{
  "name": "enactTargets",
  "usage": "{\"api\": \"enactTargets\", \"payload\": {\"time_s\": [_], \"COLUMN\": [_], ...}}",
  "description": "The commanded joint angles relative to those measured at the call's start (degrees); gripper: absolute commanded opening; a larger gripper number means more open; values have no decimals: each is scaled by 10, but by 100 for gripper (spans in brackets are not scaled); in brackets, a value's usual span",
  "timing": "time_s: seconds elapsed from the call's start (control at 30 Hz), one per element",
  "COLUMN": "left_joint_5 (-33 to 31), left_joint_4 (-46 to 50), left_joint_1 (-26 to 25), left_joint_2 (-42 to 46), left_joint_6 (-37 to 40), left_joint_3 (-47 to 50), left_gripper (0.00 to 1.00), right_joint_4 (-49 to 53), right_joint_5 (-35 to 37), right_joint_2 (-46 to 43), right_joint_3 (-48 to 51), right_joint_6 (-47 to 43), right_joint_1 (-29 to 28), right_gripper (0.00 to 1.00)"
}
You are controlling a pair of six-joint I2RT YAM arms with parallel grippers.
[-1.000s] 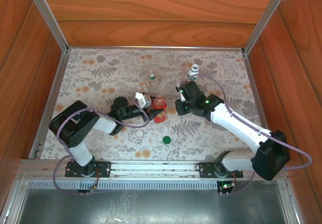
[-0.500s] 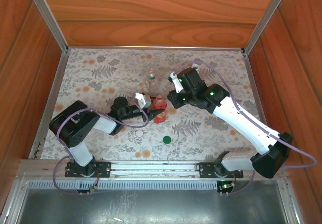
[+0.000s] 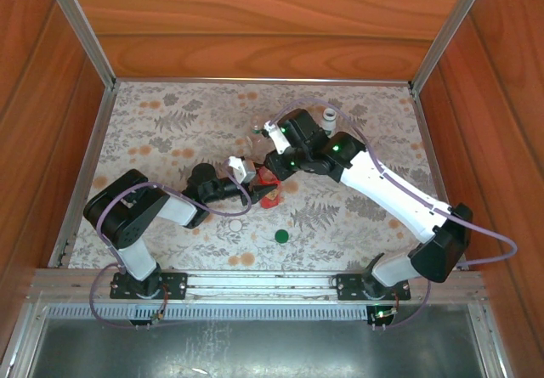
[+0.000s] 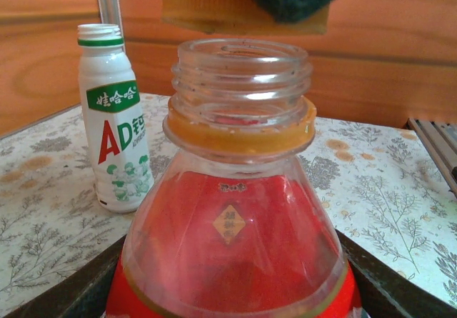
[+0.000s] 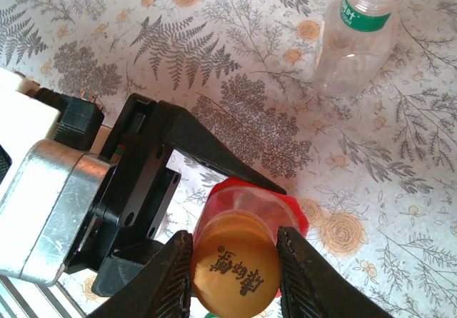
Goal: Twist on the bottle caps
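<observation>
My left gripper (image 3: 267, 189) is shut on the red bottle (image 4: 235, 239), which stands upright with its neck (image 4: 241, 82) open. An orange cap (image 5: 235, 271) sits clamped between the fingers (image 5: 168, 282) of my right gripper (image 5: 234, 269). That gripper (image 3: 274, 159) hovers directly over the red bottle (image 3: 270, 188). In the left wrist view the cap (image 4: 228, 7) hangs just above the neck with a small gap. The white bottle (image 4: 114, 125) with its green-and-red label stands uncapped behind to the left. The clear bottle (image 5: 357, 32) stands on the mat, its top cut off.
A green cap (image 3: 281, 235) lies loose on the flowered mat (image 3: 170, 132) in front of the red bottle. The white bottle (image 3: 328, 117) and clear bottle (image 3: 256, 130) stand close behind the right gripper. Wooden walls close in the mat at the back and sides.
The right arm has swung left from beside the white bottle to a spot over the red bottle, carrying the orange cap. The left arm and red bottle have stayed still.
</observation>
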State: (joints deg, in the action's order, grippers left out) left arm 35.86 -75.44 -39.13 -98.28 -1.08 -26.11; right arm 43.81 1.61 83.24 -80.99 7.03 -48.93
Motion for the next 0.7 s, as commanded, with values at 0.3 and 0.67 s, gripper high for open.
{"api": "enactTargets", "payload": {"time_s": [0.3, 0.67], "left_joint_5": [18, 16], "left_joint_4": [3, 3], "left_joint_1": [-5, -4], "left_joint_2": [-13, -11], "left_joint_6": [0, 1], "left_joint_3": [-10, -6], "left_gripper": [62, 62], "right_joint_4": [26, 52], "right_joint_5": [6, 29], "right_joint_2": [15, 32], "right_joint_3": [-16, -30], "right_joint_6": [-31, -42], "right_joint_1": [-12, -20], "right_gripper": [33, 33]}}
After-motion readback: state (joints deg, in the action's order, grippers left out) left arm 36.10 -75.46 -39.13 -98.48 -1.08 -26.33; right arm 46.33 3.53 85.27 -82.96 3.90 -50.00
